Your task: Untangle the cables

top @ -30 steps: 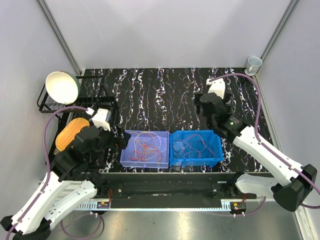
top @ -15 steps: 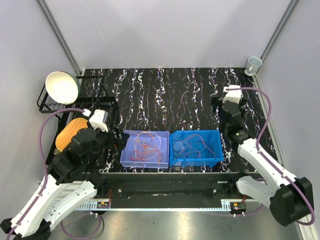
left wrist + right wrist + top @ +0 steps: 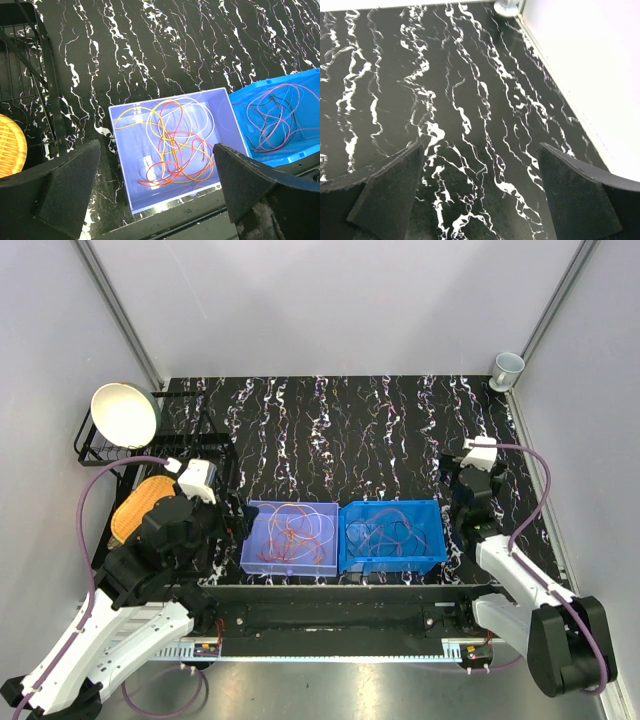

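Note:
Orange, red, yellow and white cables (image 3: 170,145) lie looped together in a lavender bin (image 3: 249,540) near the table's front edge. Beside it, a blue bin (image 3: 432,537) holds thin red, dark and pale cables (image 3: 275,122). My left gripper (image 3: 156,146) hovers open by the lavender bin's left side, nothing between its fingers; in the top view it (image 3: 232,508) sits just left of that bin. My right gripper (image 3: 462,478) is open and empty to the right of the blue bin, over bare marbled tabletop (image 3: 480,147).
A black dish rack (image 3: 92,452) at the left holds a white bowl (image 3: 125,413) and an orange woven piece (image 3: 140,502). A pale cup (image 3: 507,367) stands in the far right corner, also in the right wrist view (image 3: 506,6). The white wall (image 3: 590,65) runs close on the right.
The right arm has swung from above the blue bin's far side out to the right and nearer the front. The left arm has barely shifted. The cables lie as before.

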You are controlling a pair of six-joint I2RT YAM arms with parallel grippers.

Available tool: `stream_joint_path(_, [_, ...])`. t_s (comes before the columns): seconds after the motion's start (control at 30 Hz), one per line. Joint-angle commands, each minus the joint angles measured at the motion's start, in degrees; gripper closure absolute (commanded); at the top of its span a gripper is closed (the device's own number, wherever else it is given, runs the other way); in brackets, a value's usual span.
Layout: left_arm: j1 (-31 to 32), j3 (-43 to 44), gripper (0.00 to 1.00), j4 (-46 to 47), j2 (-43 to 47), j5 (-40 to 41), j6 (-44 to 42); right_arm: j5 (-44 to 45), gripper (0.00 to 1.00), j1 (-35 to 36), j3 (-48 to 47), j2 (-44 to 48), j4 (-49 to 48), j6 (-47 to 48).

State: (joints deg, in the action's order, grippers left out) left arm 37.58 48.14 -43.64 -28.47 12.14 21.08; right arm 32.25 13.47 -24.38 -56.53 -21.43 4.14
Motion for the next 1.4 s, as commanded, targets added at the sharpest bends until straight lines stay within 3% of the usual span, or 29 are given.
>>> stream_joint_path(0.0, [0.21, -0.42, 0.01, 2.24, 0.78, 1.31, 0.45, -4.56, 0.00, -3.18, 4.24, -2.26, -10.89, -3.79])
stream_joint_path(0.27, [0.21, -0.42, 0.01, 2.24, 0.52, 1.39, 0.54, -11.32, 0.00, -8.11, 10.05, -18.58, -38.19, -3.79])
stream_joint_path(0.43, [0.21, -0.42, 0.01, 2.33, 0.78, 2.01, 0.63, -15.45, 0.00, -12.32, 8.39, -24.93, -41.85, -6.07])
stream_joint_path(0.57, [0.21, -0.42, 0.01, 2.24, 0.17, 1.92, 0.54, -26.52, 0.00, -13.21, 7.34, -33.18, -48.42, -4.50])
stream_joint_path(0.67, [0.21, -0.42, 0.01, 2.24, -0.09, 1.83, 0.63, -29.53, 0.00, -14.69, 4.26, -31.53, -39.49, -2.91])
stream_joint_path(0.83, [0.12, -0.42, 0.01, 2.24, -0.53, 2.18, 0.80, -20.83, 0.00, -14.71, 3.90, -32.59, -40.26, -6.86])
stream_joint_path(1.13, [0.12, -0.59, 0.01, 2.24, -1.41, 2.80, 1.07, -20.74, 0.00, -14.71, 3.82, -32.59, -40.62, -6.95])
stream_joint_path(1.37, [0.03, -0.94, 0.01, 2.50, -4.05, 10.09, 2.04, -20.65, 0.00, -14.71, 3.99, -32.59, -40.88, -6.95])
